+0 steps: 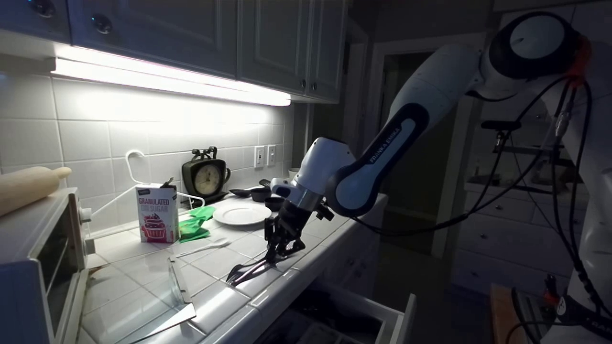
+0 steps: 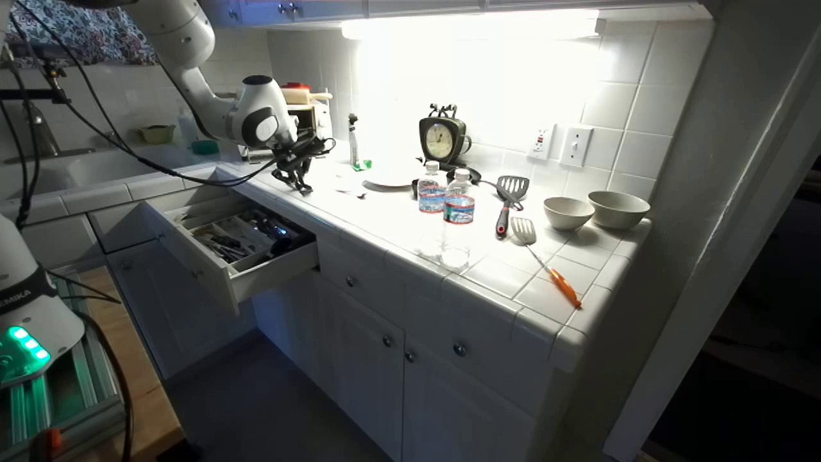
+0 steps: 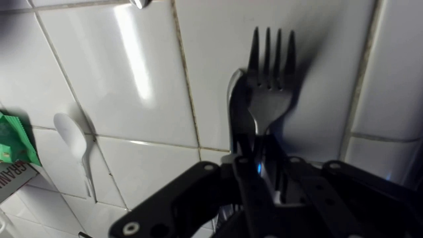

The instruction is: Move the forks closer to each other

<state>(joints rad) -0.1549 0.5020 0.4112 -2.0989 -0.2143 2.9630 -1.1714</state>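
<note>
A silver fork (image 3: 269, 96) lies between my fingertips in the wrist view, its tines pointing away from the gripper. My gripper (image 3: 257, 140) is opening around its handle just below the neck. In an exterior view the gripper (image 1: 271, 258) is low over the tiled counter near its front edge, and the fork (image 1: 248, 273) slants down towards the tiles. I cannot tell whether the tines touch. A flat shiny piece with a rounded end (image 3: 234, 87) lies beside and beneath the fork, partly hidden; it resembles a knife blade. A second fork cannot be made out. The gripper (image 2: 300, 183) hides the fork there.
A white spoon (image 3: 74, 138), white plate (image 1: 241, 215), green bag (image 1: 193, 227) and sugar box (image 1: 158, 212) lie or stand behind. A metal or clear angled panel (image 1: 179, 286) stands near the oven. An open drawer (image 2: 269, 282) juts out below the counter edge. Bottles (image 2: 458, 208) stand farther along.
</note>
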